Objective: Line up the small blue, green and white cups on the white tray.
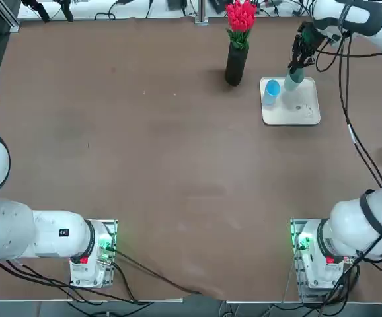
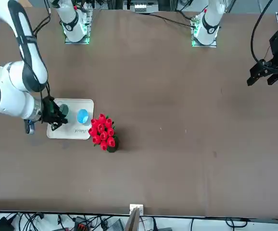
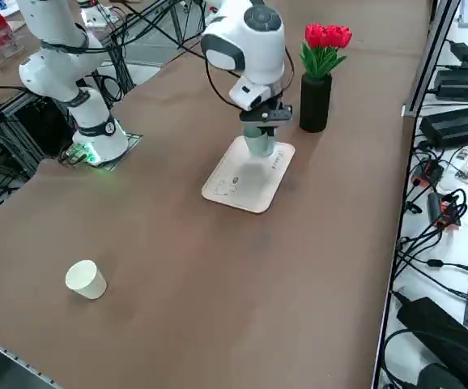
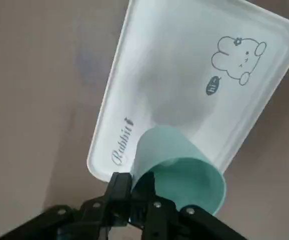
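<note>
A: Right gripper (image 4: pixel 137 192) — state of the fingers?

B: Pinched together on the rim of the green cup (image 4: pixel 177 167). In the wrist view one finger sits outside the cup wall, the other inside the mouth, with only the thin wall between them. The cup hangs tilted from the fingers.

A: Where is that over the counter (image 1: pixel 145 165)?

B: Over the white tray (image 1: pixel 303 109), at its far edge. In the top view the green cup (image 1: pixel 294 77) sits under the gripper (image 1: pixel 298 65) near the tray's far right corner. Whether its base touches the tray surface — cannot tell.

A: Tray relative to the fingers?

B: Directly beyond them in the wrist view: the tray (image 4: pixel 194 75) fills the field behind the cup, printed rabbit drawing and lettering visible. In the side view the tray (image 3: pixel 238 190) extends from under the gripper (image 3: pixel 258 134) toward the camera.

A: Other cups?

B: Blue cup (image 1: pixel 271 90) upright on the tray's far left corner, just beside the green one, the two apart. White cup (image 3: pixel 86 279) stands upright on the counter, well apart from the tray, near the counter's near edge in the side view.

A: Anything else nearby?

B: Black vase of red flowers (image 1: pixel 237 46) stands on the counter just to the tray's left in the top view, off the tray.
</note>
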Tool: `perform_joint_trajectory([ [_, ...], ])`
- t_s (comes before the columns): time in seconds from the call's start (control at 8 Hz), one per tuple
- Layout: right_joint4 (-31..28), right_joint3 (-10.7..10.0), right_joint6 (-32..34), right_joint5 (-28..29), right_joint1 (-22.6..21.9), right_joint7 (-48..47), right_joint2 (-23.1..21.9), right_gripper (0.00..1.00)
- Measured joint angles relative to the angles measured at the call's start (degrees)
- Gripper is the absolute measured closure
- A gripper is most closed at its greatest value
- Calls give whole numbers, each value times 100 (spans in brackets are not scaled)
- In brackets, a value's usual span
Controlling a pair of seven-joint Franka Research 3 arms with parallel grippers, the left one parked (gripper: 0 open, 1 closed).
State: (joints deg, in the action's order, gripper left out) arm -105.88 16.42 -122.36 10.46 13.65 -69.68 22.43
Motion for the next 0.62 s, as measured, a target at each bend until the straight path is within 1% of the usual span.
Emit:
perform_joint_trajectory([
  [0.25, 30, -58, -5, 2, 19, -227, 114, 97],
  [0.62, 28, -57, -74, 2, -7, -311, 396, 97],
])
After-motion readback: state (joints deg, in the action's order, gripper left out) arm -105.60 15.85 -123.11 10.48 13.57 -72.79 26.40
